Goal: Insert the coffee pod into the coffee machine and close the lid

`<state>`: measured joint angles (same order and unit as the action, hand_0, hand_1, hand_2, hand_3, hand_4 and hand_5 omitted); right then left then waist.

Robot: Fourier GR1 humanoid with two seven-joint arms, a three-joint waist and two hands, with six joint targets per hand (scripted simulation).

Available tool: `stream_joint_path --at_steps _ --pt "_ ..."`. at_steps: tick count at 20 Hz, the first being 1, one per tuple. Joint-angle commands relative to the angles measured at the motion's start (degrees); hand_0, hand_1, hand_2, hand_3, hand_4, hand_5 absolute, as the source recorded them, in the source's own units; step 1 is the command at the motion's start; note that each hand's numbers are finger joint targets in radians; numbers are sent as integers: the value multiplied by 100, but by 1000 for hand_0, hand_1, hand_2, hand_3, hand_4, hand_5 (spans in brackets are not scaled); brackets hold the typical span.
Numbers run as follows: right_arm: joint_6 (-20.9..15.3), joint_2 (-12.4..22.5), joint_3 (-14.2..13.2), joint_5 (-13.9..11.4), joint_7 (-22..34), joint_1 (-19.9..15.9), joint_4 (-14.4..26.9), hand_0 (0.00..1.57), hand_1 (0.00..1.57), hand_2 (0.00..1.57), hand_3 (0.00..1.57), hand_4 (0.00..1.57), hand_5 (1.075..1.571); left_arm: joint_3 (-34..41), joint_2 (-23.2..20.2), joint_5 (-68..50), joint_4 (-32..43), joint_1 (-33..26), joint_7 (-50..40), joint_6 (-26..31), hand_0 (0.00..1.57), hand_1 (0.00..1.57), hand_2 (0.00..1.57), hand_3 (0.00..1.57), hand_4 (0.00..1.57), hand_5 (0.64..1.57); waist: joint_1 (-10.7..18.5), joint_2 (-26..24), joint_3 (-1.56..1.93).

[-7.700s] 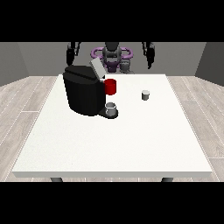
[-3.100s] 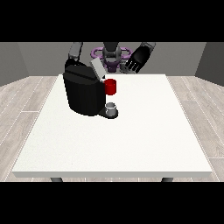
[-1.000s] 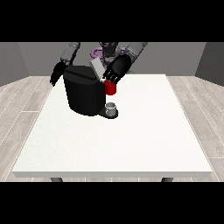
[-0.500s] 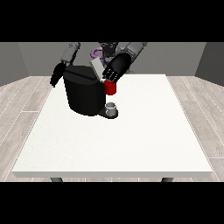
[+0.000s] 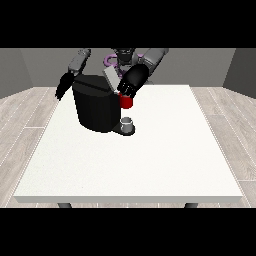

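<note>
from your seat across the table, the black coffee machine (image 5: 95, 107) stood on the white table (image 5: 150, 160) towards the far side at the view's left, with its grey lid (image 5: 111, 78) tilted up and not closed. a red part (image 5: 126, 101) stuck out of the machine's front at the side nearer the middle, and a small grey cup (image 5: 128, 123) sat on the machine's base just below it.

the hand at the view's right (image 5: 131, 83) was over the top of the machine, just beside the raised lid and directly above the red part. its fingers pointed down towards the machine and were bunched together, but you could not tell whether they were closed on anything, and the coffee pod itself could not be made out, neither in that hand nor elsewhere on the table.

the hand at the view's left (image 5: 64, 87) hung beside the machine's far left edge, apart from it, fingers straight and pointing downward, holding nothing. the robot's torso showed behind the machine at the far edge of the table.
</note>
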<state>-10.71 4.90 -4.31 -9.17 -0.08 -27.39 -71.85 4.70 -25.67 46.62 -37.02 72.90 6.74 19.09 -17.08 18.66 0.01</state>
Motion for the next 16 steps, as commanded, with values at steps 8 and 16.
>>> stream_joint_path --at_steps 8,16 --pt "-36 -65 114 -51 367 -141 -220 0 0 0 0 0 1571 -42 77 228 187 -50 110 -415 1117 1117 1136 985 0 1571 -204 104 0" --pt "77 -5 180 -67 119 -100 -299 0 0 0 0 144 1571 300 -243 72 216 251 338 -545 1247 1247 1210 954 0 1571 -404 356 1"
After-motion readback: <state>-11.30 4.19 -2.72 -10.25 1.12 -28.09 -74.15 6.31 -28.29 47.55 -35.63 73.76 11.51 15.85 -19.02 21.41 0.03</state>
